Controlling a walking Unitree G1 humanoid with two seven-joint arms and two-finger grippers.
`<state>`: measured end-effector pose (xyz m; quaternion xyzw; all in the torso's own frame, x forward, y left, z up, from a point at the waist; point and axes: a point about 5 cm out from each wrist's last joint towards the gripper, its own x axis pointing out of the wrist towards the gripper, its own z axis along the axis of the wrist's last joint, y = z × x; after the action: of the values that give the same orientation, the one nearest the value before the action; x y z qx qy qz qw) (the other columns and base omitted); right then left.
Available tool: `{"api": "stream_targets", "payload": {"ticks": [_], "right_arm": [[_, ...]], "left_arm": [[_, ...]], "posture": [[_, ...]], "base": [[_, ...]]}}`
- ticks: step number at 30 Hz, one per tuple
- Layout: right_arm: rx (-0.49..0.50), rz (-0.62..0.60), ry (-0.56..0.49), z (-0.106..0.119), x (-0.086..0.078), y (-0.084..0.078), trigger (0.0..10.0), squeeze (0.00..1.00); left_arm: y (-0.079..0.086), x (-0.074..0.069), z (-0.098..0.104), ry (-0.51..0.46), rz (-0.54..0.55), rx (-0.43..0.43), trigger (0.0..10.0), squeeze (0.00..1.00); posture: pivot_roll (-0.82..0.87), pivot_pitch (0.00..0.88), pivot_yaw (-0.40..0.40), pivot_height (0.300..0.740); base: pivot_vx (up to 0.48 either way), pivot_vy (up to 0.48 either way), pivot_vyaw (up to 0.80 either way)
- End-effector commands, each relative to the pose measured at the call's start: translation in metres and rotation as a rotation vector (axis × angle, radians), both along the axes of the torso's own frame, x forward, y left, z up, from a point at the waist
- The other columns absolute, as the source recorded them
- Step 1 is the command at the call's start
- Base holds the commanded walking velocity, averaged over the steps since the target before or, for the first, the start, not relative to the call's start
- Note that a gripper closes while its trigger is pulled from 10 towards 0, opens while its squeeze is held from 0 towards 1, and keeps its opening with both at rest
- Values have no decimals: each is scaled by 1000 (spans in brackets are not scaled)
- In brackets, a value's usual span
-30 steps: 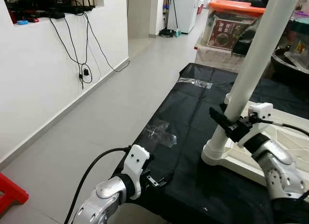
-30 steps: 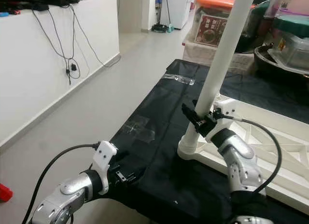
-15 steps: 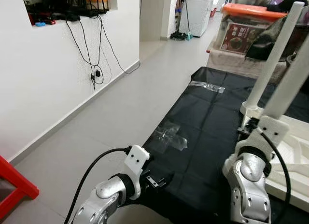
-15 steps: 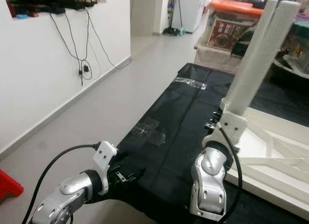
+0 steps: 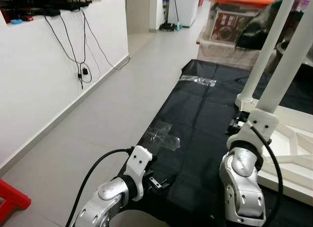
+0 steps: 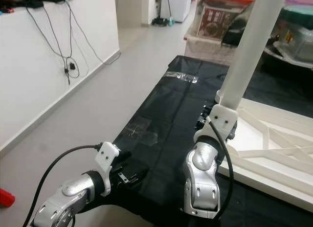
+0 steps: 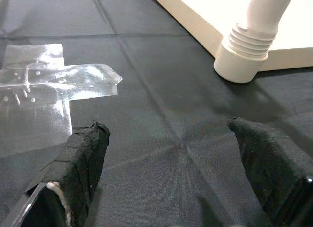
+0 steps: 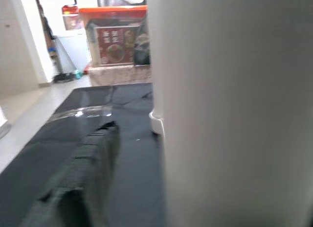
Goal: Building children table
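Note:
A white children's table (image 5: 293, 139) lies upside down on a black sheet (image 5: 205, 104). Two white legs stand up from it, a near leg (image 5: 288, 56) and a far leg (image 5: 266, 46). My right gripper (image 5: 236, 125) is at the base of the near leg, its silver wrist upright in front of it. In the right wrist view the leg (image 8: 230, 114) is very close, and one black finger (image 8: 93, 173) stands a little apart from it; the gripper looks open around the leg. My left gripper (image 7: 171, 163) hovers open over the sheet, facing a leg socket (image 7: 244, 60).
A patch of clear tape (image 5: 164, 136) lies on the sheet near my left gripper, another strip (image 5: 198, 80) farther back. Grey floor and a white wall with hanging cables (image 5: 83, 56) are to the left. An orange-lidded box (image 5: 234, 21) stands behind. A red stool (image 5: 12, 200) shows at lower left.
The view has shifted. My right arm has swung from gripping the leg side-on to standing upright in front of its base. The left arm has not moved.

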<state>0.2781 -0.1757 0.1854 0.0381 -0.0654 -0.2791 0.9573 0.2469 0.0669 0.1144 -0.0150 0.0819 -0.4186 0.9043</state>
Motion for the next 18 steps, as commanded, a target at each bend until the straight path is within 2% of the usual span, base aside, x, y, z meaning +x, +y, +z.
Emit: {"api": "stream_targets", "payload": {"ticks": [1, 3, 4, 8, 10, 14, 18], "right_arm": [[119, 39, 103, -30, -13, 24, 10000, 992], [119, 39, 103, -30, -13, 24, 10000, 992], [108, 38, 105, -31, -14, 20, 10000, 0], [92, 50, 117, -35, -18, 11, 10000, 0], [85, 82, 138, -40, -26, 4, 10000, 0], [71, 89, 148, -42, -32, 0, 10000, 0], [34, 176, 177, -49, -46, -1, 10000, 0]], "left_arm": [[0, 1, -4, 5, 2, 18, 10000, 0], [0, 1, -4, 5, 2, 18, 10000, 0], [0, 1, -4, 6, 2, 18, 10000, 0], [0, 1, -4, 7, 1, 19, 10000, 0], [1, 2, -5, 8, 2, 20, 10000, 0], [1, 2, -5, 8, 1, 20, 10000, 0], [1, 5, -6, 9, 3, 21, 10000, 0]], "posture": [[156, 0, -46, 740], [156, 0, -46, 740], [155, 0, -44, 740], [154, 0, -41, 740], [151, 0, -38, 740], [151, 0, -38, 740], [138, 0, -36, 740]], "base": [[0, 0, 0], [0, 0, 0], [0, 0, 0], [0, 0, 0], [0, 0, 0], [0, 0, 0], [0, 0, 0]]}}
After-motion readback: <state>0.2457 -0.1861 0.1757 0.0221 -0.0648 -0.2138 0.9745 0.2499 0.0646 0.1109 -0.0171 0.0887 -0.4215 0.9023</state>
